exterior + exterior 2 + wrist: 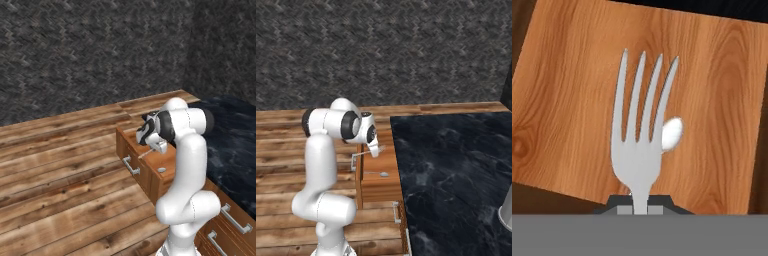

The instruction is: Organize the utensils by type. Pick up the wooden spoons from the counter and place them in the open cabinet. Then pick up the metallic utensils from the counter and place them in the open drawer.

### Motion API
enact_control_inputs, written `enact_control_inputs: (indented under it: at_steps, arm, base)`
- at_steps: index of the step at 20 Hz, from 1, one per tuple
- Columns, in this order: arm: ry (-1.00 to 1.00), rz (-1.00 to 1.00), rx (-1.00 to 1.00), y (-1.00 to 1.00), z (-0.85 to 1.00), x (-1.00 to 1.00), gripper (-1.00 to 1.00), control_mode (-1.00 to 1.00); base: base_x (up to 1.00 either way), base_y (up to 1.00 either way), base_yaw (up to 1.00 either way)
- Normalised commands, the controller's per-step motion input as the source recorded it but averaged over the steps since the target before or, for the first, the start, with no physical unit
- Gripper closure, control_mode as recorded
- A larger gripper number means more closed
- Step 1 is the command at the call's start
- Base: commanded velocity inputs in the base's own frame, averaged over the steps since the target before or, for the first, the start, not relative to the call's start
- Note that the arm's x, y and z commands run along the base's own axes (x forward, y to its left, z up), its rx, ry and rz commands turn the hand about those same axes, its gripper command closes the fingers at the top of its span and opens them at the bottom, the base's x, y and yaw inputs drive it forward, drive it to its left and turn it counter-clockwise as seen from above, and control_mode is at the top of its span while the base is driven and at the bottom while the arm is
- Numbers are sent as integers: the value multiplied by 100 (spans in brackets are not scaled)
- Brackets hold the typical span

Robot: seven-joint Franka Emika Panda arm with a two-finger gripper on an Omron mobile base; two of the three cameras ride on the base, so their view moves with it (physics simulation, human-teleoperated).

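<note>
1. Dark stone walls and plank flooring surround the counter (451, 170), with the open drawer (150, 167) pulled out beside it.
2. A silver fork (641, 135), clamped by its handle in the gripper (640, 204), is held roughly level over the drawer, probably for release there.
3. The hand view shows the tines; the base views show a small metal spoon (381, 174) already lying inside.

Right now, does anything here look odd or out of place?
Nothing stands out. The fingers hold a silver fork by its handle above the open drawer, where a small metal spoon already lies flat on the bottom.
</note>
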Motion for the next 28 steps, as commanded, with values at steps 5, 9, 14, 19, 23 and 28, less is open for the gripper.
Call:
enact_control_inputs:
  at_steps: [5,9,14,19,23,28]
  arm:
    - [2,-13,0,-35,-34,29,100,-100]
    - [0,-7,0,-22,-21,28,100,-100]
    - [2,-3,6,-5,-27,8,100,-100]
    - [6,-3,10,20,-46,-5,100,-100]
    - [2,-4,8,34,-46,-6,100,-100]
    - [0,-6,2,37,-35,-1,100,-100]
  base:
    - [0,0,0]
    - [0,0,0]
    - [0,0,0]
    - [0,0,0]
    - [0,0,0]
    - [0,0,0]
